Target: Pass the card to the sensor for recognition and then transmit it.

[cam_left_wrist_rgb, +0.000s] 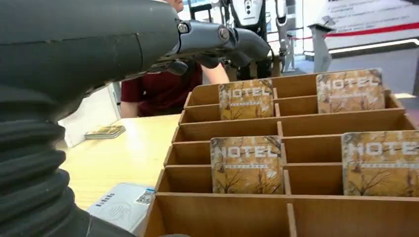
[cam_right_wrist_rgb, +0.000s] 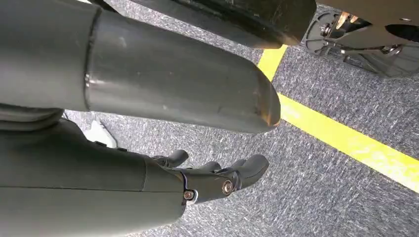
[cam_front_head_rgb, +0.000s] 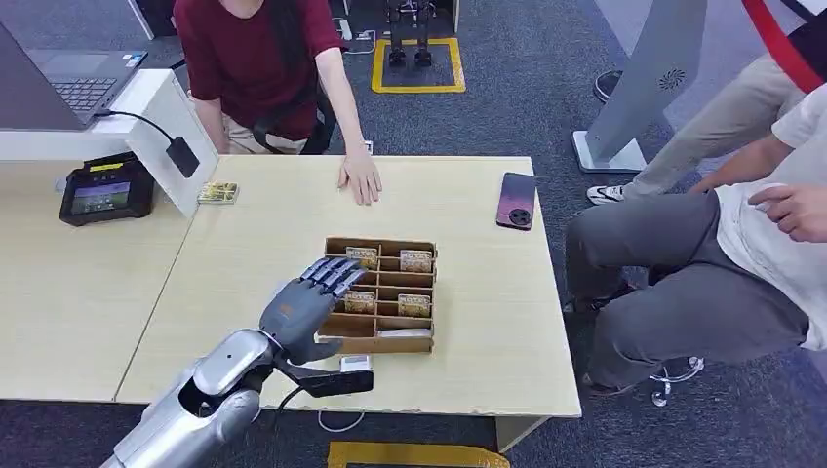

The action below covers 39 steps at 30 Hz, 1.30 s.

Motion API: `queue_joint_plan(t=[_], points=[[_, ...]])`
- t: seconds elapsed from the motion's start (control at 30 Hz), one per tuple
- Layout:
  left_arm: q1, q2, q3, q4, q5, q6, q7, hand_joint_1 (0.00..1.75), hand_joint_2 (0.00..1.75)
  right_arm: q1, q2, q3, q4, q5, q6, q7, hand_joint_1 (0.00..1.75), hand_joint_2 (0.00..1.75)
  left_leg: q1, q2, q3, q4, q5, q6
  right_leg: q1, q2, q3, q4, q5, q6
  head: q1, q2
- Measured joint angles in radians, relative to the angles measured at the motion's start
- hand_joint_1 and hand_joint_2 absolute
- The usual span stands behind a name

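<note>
Four brown-gold hotel cards (cam_front_head_rgb: 362, 256) stand upright in the divided wooden tray (cam_front_head_rgb: 380, 343) on my pale table (cam_front_head_rgb: 263, 253), left hand (cam_front_head_rgb: 310, 304) hovering spread and empty above its left side; right hand (cam_right_wrist_rgb: 212, 180) loosely apart, holding nothing, over grey carpet (cam_right_wrist_rgb: 316, 187).

A dark phone (cam_front_head_rgb: 516, 200) lies near the table's (cam_front_head_rgb: 263, 244) far-right edge; a laptop (cam_front_head_rgb: 73, 83) sits far-left.

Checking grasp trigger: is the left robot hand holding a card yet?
No. The left robot hand hovers open over the card box, fingers spread with nothing in them; four cards stand upright in slots.
</note>
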State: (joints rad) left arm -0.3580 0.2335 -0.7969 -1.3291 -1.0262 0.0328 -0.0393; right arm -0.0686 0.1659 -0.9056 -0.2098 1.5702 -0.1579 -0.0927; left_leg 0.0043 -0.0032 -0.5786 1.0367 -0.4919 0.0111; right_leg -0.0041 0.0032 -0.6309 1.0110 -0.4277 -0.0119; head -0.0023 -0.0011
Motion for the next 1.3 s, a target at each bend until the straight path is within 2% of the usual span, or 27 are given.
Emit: queue_joint_plan(t=[0.17,0.23,0.37,1.3], points=[[-0.006,-0.01,0.0,0.012,0.0,0.0,0.0,0.0,1.75,0.0,0.0,0.0,0.0,0.0,0.001,0.0,0.0,0.0,0.0,0.0,0.0,0.0,0.0,0.0,0.0,0.0,0.0,0.0,0.0,0.0,0.0,0.0],[-0.016,-0.037,0.0,0.038,0.003,-0.001,0.003,0.0,1.75,0.0,0.0,0.003,0.0,0.0,0.003,0.0,0.0,0.0,0.0,0.0,0.0,0.0,0.0,0.0,0.0,0.0,0.0,0.0,0.0,0.0,0.0,0.0],[-0.026,-0.057,0.0,0.068,0.0,0.001,0.013,0.0,1.75,-0.001,0.0,0.005,0.0,0.0,0.002,0.0,0.0,0.0,0.0,0.0,0.0,0.0,0.0,0.0,0.0,0.0,0.0,0.0,0.0,0.0,0.0,0.0],[-0.04,-0.098,0.0,0.155,0.003,0.008,0.019,0.0,1.75,-0.001,0.0,0.011,0.0,0.0,0.001,0.0,0.0,0.0,0.0,0.0,0.0,0.0,0.0,0.0,0.0,0.0,0.0,0.0,0.0,0.0,0.0,0.0]])
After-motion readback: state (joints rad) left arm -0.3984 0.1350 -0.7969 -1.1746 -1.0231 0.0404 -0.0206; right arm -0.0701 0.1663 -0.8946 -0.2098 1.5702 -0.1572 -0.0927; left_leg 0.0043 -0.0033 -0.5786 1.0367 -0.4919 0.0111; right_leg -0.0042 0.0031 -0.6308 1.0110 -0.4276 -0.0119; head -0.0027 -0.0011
